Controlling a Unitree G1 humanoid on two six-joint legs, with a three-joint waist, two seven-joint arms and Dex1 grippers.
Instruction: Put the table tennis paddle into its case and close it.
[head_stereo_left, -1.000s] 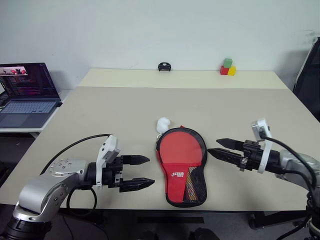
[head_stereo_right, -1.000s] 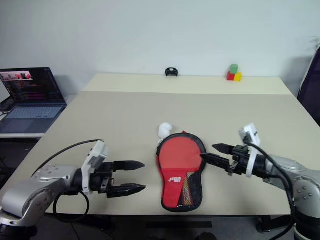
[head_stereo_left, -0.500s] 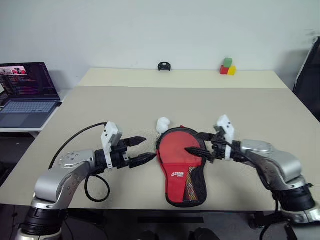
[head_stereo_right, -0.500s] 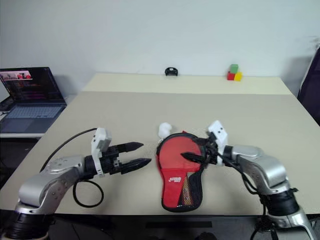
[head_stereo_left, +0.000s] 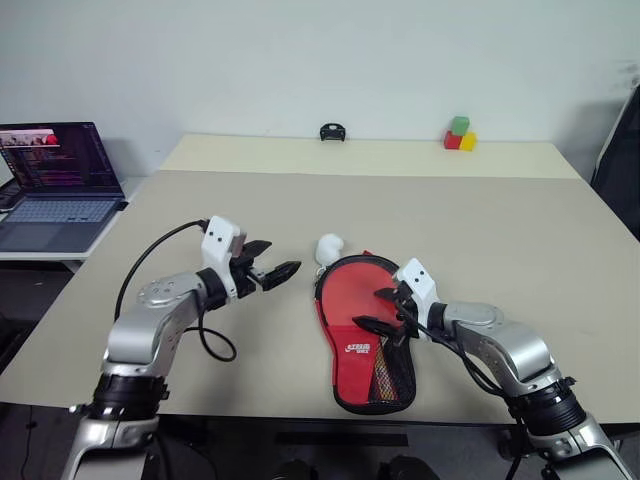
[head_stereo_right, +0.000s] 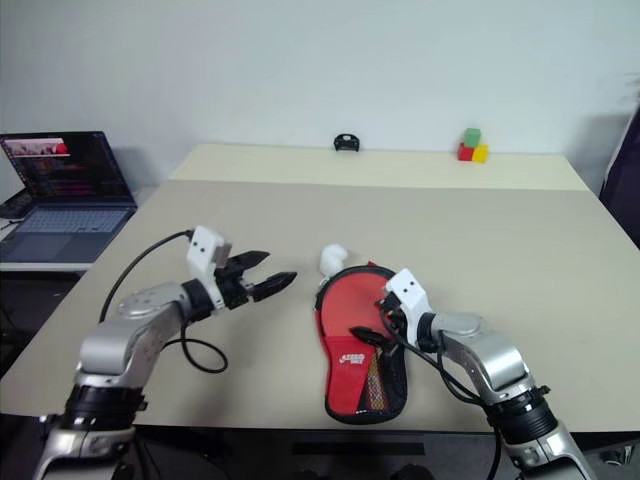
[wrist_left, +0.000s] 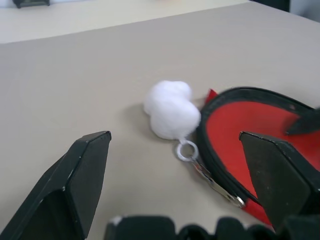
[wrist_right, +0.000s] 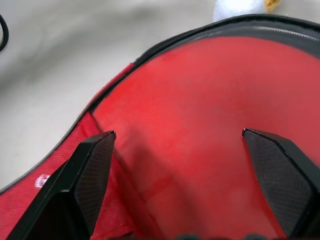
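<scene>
1. Step in hand, as I judge it: reaching for the case (head_stereo_left: 358, 300), which lies zipped shut at table centre with its red face up and the paddle's handle tucked under the mesh.
2. Right gripper (head_stereo_left: 380, 309), fingers wide and empty, hangs over the face; left gripper (head_stereo_left: 270, 272), also spread and empty, is at nine o'clock.
3. Next, probably: grip the zip pull (wrist_left: 186, 150) beside the white pom-pom (wrist_left: 171, 109), at twelve o'clock.
4. Count: one paddle, one case, one pom-pom.

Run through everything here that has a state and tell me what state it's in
case: zipped shut, flat on the table
table tennis paddle: lying in the closed case
laptop: lid up, screen lit
left gripper: open, holding nothing
right gripper: open, over the paddle
</scene>
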